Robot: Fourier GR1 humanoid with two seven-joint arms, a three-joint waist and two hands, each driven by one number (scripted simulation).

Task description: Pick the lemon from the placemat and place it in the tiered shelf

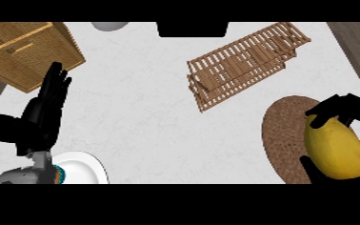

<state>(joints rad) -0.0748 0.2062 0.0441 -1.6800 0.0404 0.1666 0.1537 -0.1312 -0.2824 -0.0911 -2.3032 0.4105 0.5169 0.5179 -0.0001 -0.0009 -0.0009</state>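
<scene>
The lemon (pixel 330 145) is a big yellow oval at the right edge, over the round brown woven placemat (pixel 285 138). My right hand (pixel 336 106) is curled round the lemon, with fingers over its top and the thumb under its lower side. I cannot tell whether the lemon rests on the mat or is lifted. The wooden slatted tiered shelf (pixel 243 64) stands up and to the left of the lemon, apart from it. My left hand (pixel 44 112) rests open at the left edge, fingers straight and pointing up.
A wicker box (pixel 35 50) fills the upper left corner. A white plate (pixel 81 169) lies at the lower left beside my left forearm. A grey round object (pixel 109 25) and a black block (pixel 192 28) sit at the far edge.
</scene>
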